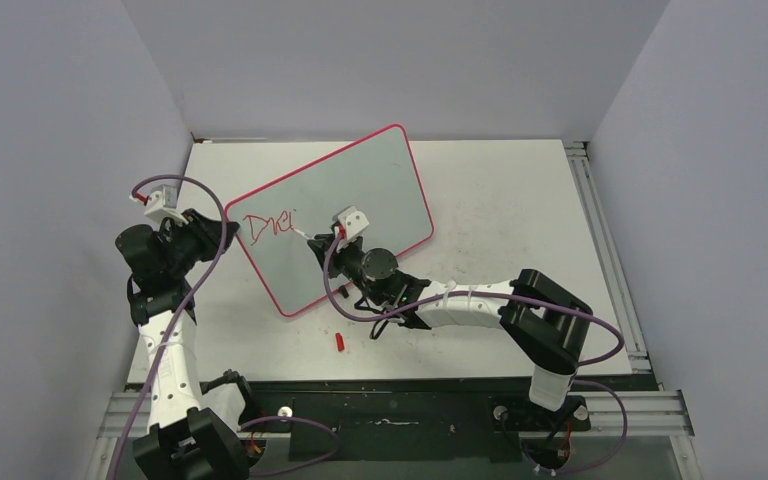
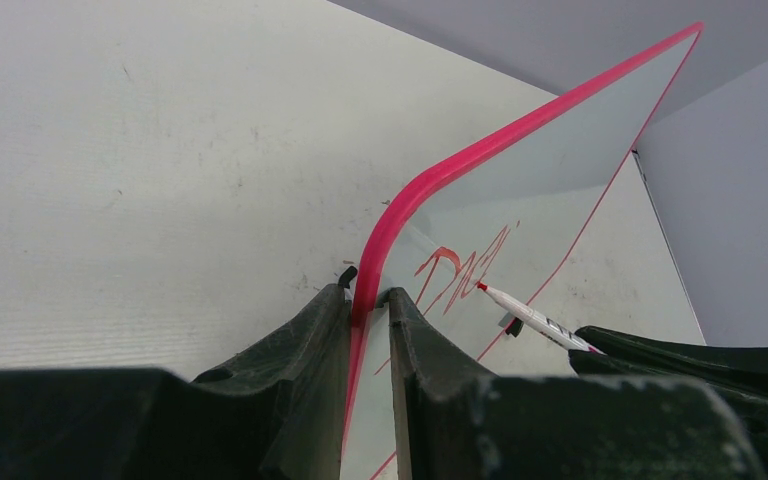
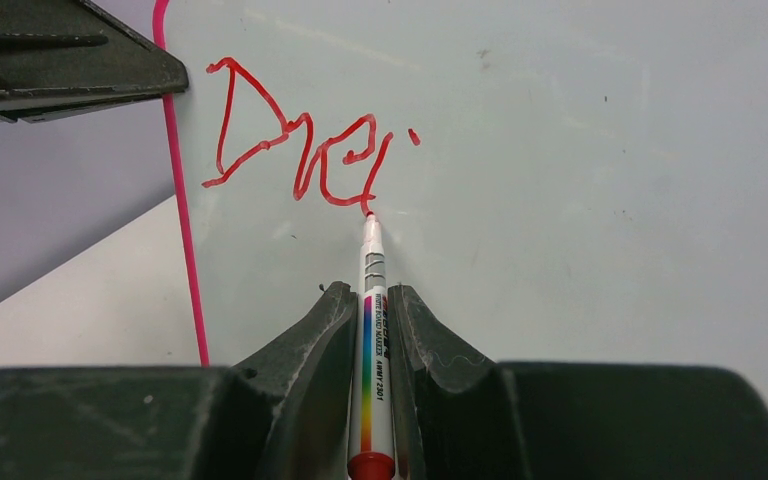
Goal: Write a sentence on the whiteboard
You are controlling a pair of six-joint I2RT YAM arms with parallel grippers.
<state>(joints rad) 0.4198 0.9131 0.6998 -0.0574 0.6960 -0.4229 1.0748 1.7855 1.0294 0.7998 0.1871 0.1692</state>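
Here, a whiteboard is held and marked in red.

A scuffed white table (image 1: 520, 200) is enclosed by plain grey walls (image 1: 380, 60). The whiteboard (image 1: 360, 185) is set askew over the table's far-left part. Its red-pink rim is pinched near a corner by the left gripper (image 2: 368, 298), which is closed on it. One marker (image 3: 372, 265) is clamped in the closed right gripper (image 3: 370, 297), with its tip touching the board at the foot of the red lettering (image 3: 300, 150). In the top view, the board's near edge is partly hidden by the right arm (image 1: 460, 305). One small red piece (image 1: 340, 342) is seen on the table beside that arm. Two arms, one board and one marker are counted.
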